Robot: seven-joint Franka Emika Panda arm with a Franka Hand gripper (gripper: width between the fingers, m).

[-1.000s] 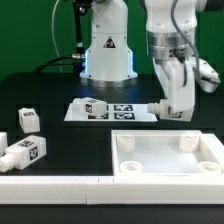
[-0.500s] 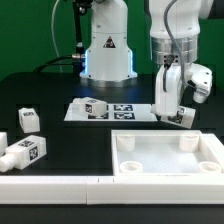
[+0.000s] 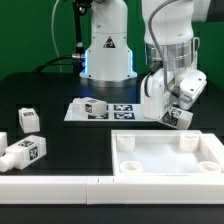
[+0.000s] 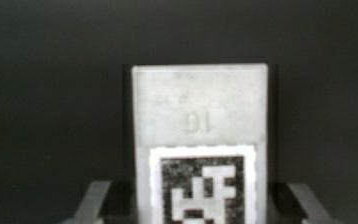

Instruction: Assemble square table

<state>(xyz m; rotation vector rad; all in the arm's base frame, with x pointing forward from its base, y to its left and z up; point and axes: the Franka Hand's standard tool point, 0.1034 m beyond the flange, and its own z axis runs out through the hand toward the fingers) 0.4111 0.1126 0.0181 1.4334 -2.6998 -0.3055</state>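
Claw (image 4: 197,203) pinching a leg (image 4: 197,110), one finger on either flank, tagged face toward the wrist camera; only dark tabletop behind it there. In the exterior view the claw (image 3: 170,110) hangs tilted. The leg (image 3: 179,117) looks down at the tabletop (image 3: 50,100), just beyond the far rim of the square panel (image 3: 160,160). The panel lies at about six o'clock of the claw, open side up, with no leg fitted in any socket I can see. The nearest corner socket (image 3: 187,143) sits close by at five o'clock. Marker board (image 3: 125,109) at nine o'clock, a second leg (image 3: 94,107) on it. A third leg (image 3: 28,120) and a fourth leg (image 3: 27,151) lie close together out at eight o'clock, with the long rail (image 3: 60,185) along the near edge. Reads as the set-down stage for the first leg. Next move, as I judge it: open the claw and leave the leg on the tabletop there.
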